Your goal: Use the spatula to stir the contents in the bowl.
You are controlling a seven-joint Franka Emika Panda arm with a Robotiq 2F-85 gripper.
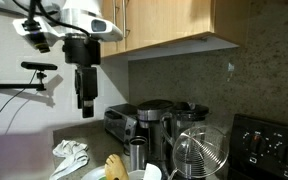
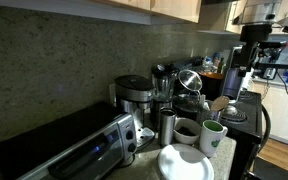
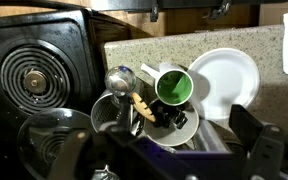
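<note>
The white bowl (image 3: 180,133) holds dark pieces and sits on the counter beside the stove. The yellowish spatula (image 3: 142,106) stands in a utensil holder left of the bowl, its blunt end up; it also shows in an exterior view (image 1: 115,166). My gripper (image 3: 166,146) is open and empty, high above the bowl, with its fingers at either side of the wrist view. In both exterior views it hangs well above the counter (image 1: 86,103) (image 2: 240,88). The bowl also shows in an exterior view (image 2: 187,130).
A white mug (image 3: 174,88) touches the bowl's far side. A white plate (image 3: 227,78), a steel cup (image 3: 119,78), a glass carafe (image 1: 199,152) and a toaster oven (image 2: 69,150) crowd the counter. The stove (image 3: 29,80) is alongside. A white cloth (image 1: 70,154) lies nearby.
</note>
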